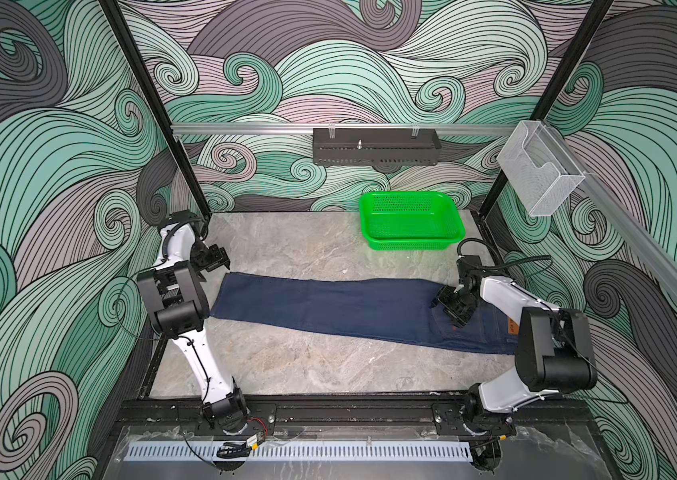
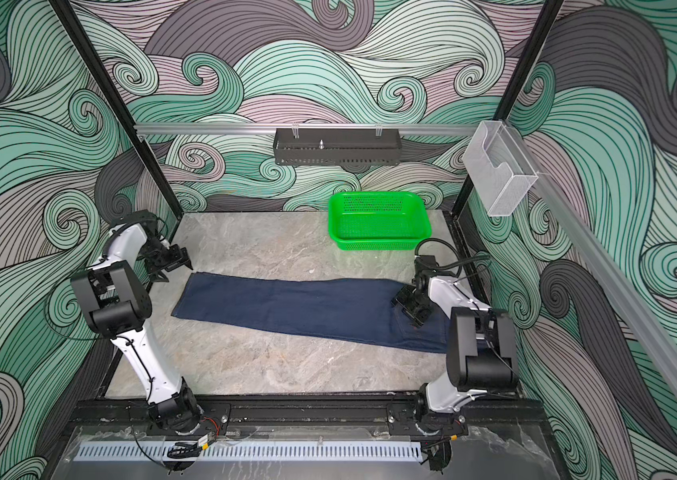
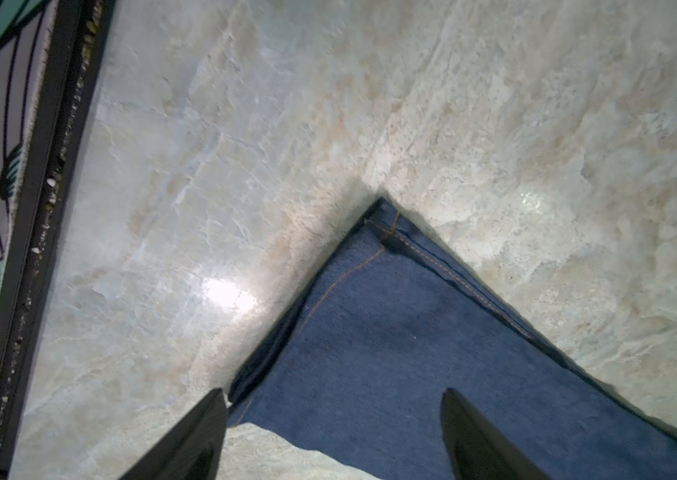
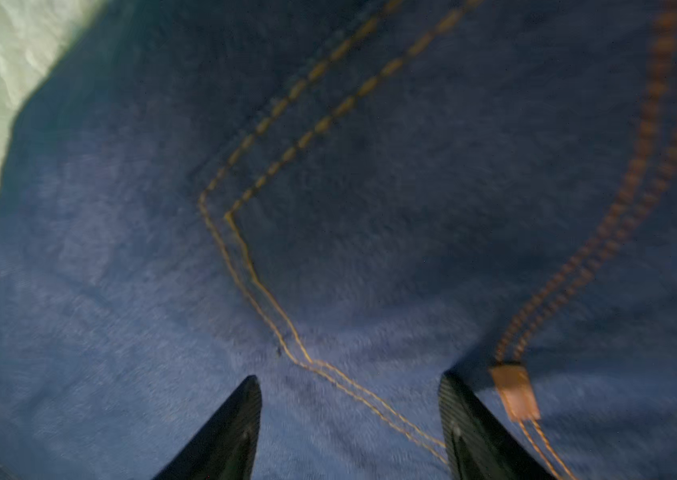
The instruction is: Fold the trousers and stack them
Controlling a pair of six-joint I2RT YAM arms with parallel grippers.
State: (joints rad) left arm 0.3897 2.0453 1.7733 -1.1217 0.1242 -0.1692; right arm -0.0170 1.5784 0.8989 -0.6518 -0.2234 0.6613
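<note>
Noted apart: left claw at trousers hem, 9 o'clock; right claw over seat, 3 o'clock. Pinch both layers squarely, lift evenly.

No writing can be read anywhere. The tan patch at the waistband of the trousers carries dark marks, too small to make out.
</note>
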